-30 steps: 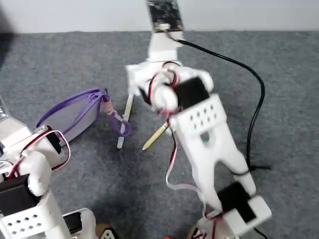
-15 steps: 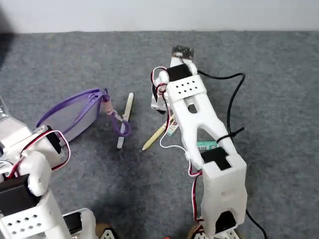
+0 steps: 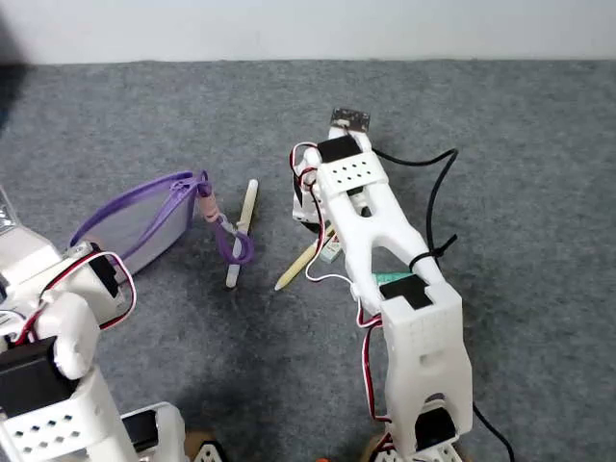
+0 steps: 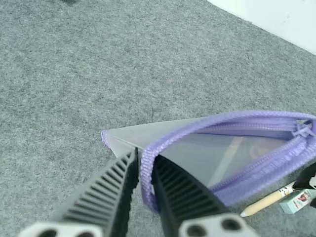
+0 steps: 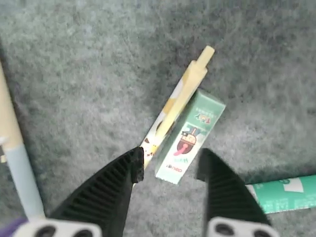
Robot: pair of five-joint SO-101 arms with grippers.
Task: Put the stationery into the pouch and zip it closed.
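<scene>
Right gripper [image 5: 171, 157]: jaws part open, holding nothing, poised directly over the small green box [image 5: 190, 131] with one finger on either side of its near end. The yellow pen [image 5: 183, 89] lies against the box's long side, just off one fingertip. A cream-and-blue pen [image 5: 15, 148] lies farther out on that same side.

Left gripper [image 4: 142, 163]: jaws closed on the purple zip edge of the pouch [image 4: 212, 153], near its corner. The pouch mouth gapes away from the gripper.

Judgement: the box looks light and stiff and is likely to skid on the carpet. Grip it across its narrow width at mid-length, keeping clear of the touching pen. The pouch is soft and floppy, so hold it by the zip tape.
</scene>
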